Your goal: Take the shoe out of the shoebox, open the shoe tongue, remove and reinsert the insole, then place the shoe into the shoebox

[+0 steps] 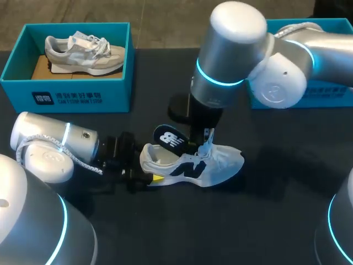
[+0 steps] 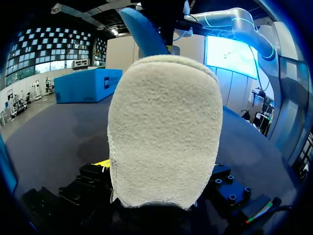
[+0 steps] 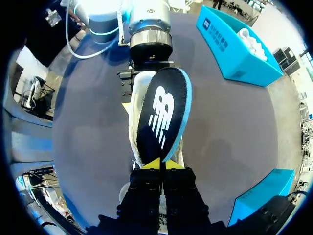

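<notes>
Head view: the insole step is in hand. The white sneaker sits mid-table, toe to 3 o'clock. The left gripper is clamped on its heel from 9 o'clock. The right gripper comes down from 12 o'clock, pinched on the navy insole, which stands tilted over the collar.
- You can't tell pull from push here; my read is pull.
- The next move calls for drawing the insole back toward the heel and letting go to grip it again. Then you feed the insole back in with the heel braced.
- Count: two sneakers, the second being the grey sneaker in the shoebox at 10 o'clock. Two boxes, with the second shoebox at 2 o'clock, half hidden by the right arm. One insole.

Left wrist view: one fuzzy white heel fills the gap between the fingers. One yellow fingertip shows against its side; the other is hidden. One insole tip rises ahead, and there's one shoebox well beyond.

Right wrist view: the yellow tips are together on the insole's end, with the white sneaker under it. The left gripper sits at the far heel. You see two shoeboxes and one insole.
</notes>
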You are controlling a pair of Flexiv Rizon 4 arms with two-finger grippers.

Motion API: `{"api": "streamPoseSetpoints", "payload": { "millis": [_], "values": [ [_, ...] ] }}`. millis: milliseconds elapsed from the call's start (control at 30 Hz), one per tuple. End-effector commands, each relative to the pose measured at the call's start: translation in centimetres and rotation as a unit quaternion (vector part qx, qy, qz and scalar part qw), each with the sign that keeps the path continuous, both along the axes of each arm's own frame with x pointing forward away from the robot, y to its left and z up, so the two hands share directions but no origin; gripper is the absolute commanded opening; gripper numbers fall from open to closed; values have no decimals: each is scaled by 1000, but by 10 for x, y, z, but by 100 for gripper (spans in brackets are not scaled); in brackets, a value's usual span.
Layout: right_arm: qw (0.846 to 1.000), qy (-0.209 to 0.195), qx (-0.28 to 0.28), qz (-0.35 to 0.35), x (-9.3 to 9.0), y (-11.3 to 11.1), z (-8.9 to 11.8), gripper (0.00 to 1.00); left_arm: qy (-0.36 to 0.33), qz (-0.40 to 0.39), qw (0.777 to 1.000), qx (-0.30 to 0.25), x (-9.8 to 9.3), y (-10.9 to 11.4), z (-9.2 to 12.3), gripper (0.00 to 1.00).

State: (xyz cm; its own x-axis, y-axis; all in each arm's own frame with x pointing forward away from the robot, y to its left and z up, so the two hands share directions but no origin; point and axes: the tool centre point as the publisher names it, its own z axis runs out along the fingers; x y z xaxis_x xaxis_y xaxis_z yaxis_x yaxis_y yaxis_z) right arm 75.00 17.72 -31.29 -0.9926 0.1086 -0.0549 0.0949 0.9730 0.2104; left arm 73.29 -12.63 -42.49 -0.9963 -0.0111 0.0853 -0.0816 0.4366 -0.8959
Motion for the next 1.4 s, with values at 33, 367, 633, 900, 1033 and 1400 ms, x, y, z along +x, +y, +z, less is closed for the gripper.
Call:
{"api": "streamPoseSetpoints", "payload": {
  "millis": [33,367,633,900,1033,1400],
  "values": [
    [1000,-7,23,5,0,-3,7,0,1,0,1000,2,2,0,-4,0],
    [997,-9,63,33,4,22,9,0,1,0,1000,2,2,0,-4,0],
    [995,3,80,65,9,45,1,0,1,0,1000,2,2,0,-4,0],
    [992,-1,91,92,15,61,4,0,1,0,1000,2,2,0,-4,0],
    [989,11,107,100,14,64,2,0,1,0,1000,2,2,0,-4,0],
    [982,66,158,72,13,56,4,46,1,0,1000,2,2,0,-4,0]
  ]
}}
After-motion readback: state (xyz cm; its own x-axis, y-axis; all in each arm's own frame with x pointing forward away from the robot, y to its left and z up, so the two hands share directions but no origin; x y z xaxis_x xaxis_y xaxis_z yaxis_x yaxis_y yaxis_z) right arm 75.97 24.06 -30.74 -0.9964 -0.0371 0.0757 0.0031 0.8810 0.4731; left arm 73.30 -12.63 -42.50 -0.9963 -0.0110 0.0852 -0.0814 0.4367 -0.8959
